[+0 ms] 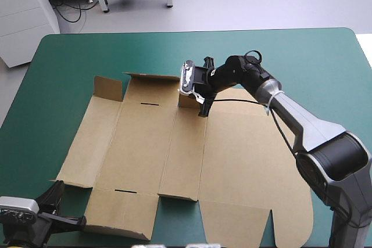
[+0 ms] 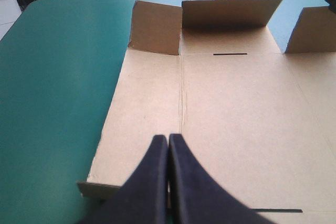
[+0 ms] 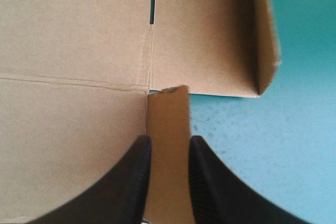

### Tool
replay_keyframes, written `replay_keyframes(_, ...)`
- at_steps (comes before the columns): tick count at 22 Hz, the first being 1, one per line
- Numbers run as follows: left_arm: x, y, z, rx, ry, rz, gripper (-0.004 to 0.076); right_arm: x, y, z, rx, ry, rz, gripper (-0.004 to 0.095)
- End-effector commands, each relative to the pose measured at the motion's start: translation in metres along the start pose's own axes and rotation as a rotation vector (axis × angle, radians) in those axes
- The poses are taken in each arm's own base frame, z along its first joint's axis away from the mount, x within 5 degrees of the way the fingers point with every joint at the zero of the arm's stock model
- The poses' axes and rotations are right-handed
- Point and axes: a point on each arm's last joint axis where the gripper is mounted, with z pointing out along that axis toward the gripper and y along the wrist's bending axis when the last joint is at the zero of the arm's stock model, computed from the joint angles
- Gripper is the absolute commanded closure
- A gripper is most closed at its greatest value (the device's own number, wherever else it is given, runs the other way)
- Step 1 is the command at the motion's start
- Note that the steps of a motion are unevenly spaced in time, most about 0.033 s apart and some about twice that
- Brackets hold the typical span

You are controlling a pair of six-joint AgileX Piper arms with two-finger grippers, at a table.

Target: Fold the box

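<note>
The brown box (image 1: 145,149) lies spread open mid-way across the teal-green desk (image 1: 70,62) with its far flaps (image 2: 231,13) standing up, the right jaws opening around one small far flap (image 3: 167,124) and the left jaws pressed together over its near left corner.

Colour findings: brown board, teal-green cover, black fingers.
The box (image 1: 192,161), a flat cut sheet of board, is plain brown all over; its creases show as paler lines and its two narrow slots (image 1: 149,104) as dark dashes (in the right wrist view one shows teal-green through it). The raised flaps (image 2: 231,13) are a darker, shaded brown on their inner faces. The table cover (image 1: 70,68) is an even teal-green, plain. The left gripper (image 2: 168,137) and right gripper (image 3: 169,140) both have black curved-fin fingers (image 2: 152,182). The right arm (image 1: 302,123) is black at the wrist, silver-grey along the forearm, black at the elbow.
</note>
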Motion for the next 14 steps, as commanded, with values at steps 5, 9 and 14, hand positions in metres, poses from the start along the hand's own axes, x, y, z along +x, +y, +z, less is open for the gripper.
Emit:
replay_keyframes(5,-0.012,0.000,-0.006,-0.001,-0.113,-0.006,0.0756,-0.030,-0.013,-0.047,0.143,-0.146,0.037,0.0307)
replay_keyframes(9,-0.012,0.000,-0.005,-0.002,-0.121,-0.004,0.0756,-0.037,-0.017,-0.080,0.220,-0.194,0.451,0.0657)
replay_keyframes(14,-0.012,0.000,-0.005,-0.002,-0.123,-0.007,0.0756,-0.034,-0.019,-0.111,0.325,-0.167,0.715,0.0910)
